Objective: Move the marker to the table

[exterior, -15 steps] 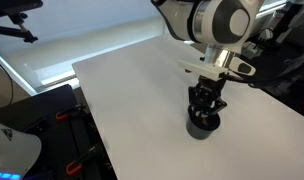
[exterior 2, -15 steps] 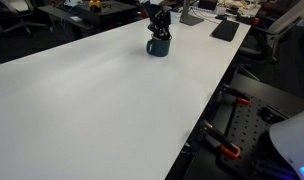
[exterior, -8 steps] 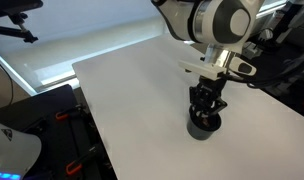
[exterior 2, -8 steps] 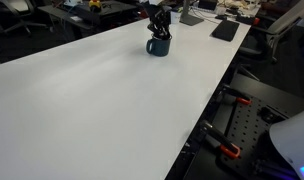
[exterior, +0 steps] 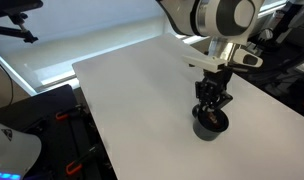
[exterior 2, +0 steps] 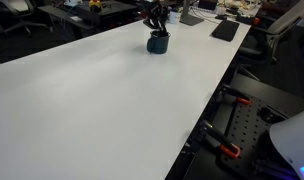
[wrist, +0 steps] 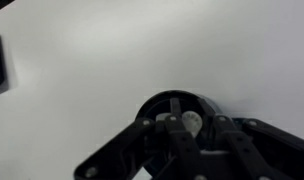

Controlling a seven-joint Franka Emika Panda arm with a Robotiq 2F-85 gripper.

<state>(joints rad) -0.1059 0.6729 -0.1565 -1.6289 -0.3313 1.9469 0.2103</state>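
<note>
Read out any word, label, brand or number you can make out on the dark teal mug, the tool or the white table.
No text can be read in any view.
On the round dark teal mug: no print shows.
On the tool: dark all over, no legible marking.
On the smooth white table top: no writing.
On the dark flat object at the table's far end: too small to read.

Lab or office: long white table (exterior 2: 92, 100), cluttered desks (exterior 2: 82, 12) behind, orange-handled clamps (exterior 2: 228, 151) at table edge.
</note>
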